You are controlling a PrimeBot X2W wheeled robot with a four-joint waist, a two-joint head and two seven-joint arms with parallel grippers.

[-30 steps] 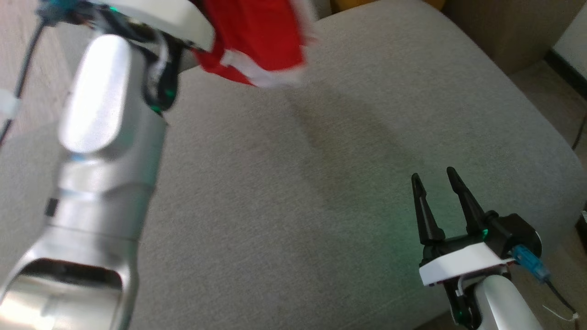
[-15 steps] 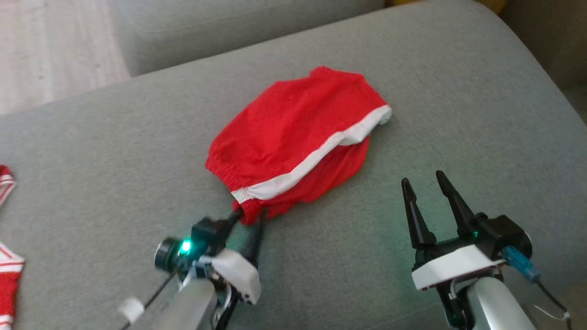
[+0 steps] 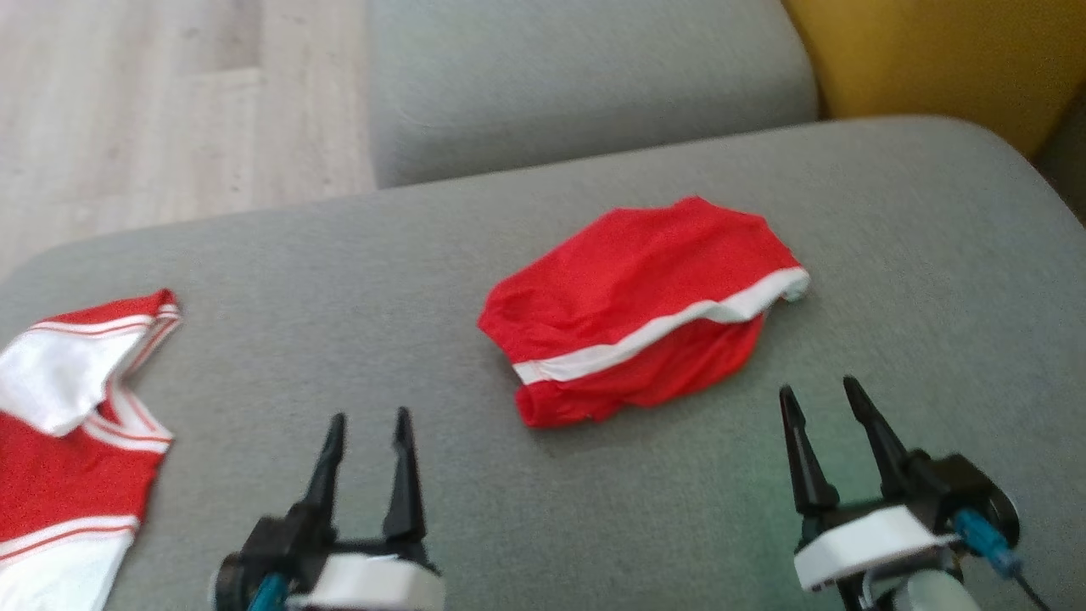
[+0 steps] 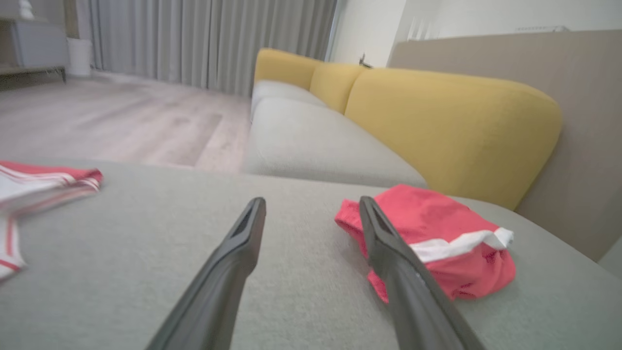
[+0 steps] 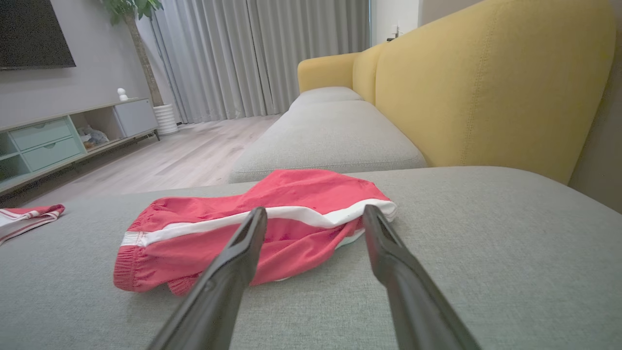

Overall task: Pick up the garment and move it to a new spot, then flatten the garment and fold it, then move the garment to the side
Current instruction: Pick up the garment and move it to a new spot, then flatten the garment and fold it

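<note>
1. Garment [image 3: 636, 305]: one piece of red cloth with one white band across it. It lies crumpled near the middle of the grey seat cushion [image 3: 339, 255], a little toward the far edge. It is not flat and not folded neatly.
2. One second garment [image 3: 68, 407], red with white panels and thin stripes, lies at the left edge of the same cushion, well apart from the first one.
3. Two pincers are at the near edge of the cushion.
   - The left pincer [image 3: 370, 417] is released. Its two dark fingers stand apart with nothing between them, and it is near the red garment without touching it.
   - The right pincer [image 3: 820, 389] is also released and empty. In the right wrist view its fingers point toward the white band, and the cloth is apart from them.
4. Two grey seat cushions are in the head view: the one that carries both garments, and the further cushion [image 3: 577, 76] behind its far edge. Both have a rough woven surface.
5. A yellow backrest [image 3: 933, 59] stands along the right edge of the seats; the wrist views show it in more than one section.
6. The room:
   - a pale wooden floor [image 3: 153, 110]
   - long grey curtains [image 5: 252, 53]
   - one dark screen [image 5: 34, 34] on the wall
   - one low cabinet [image 5: 63, 136] with drawers under it
   - one white ribbed pot [image 5: 166, 119] beside the curtains
</note>
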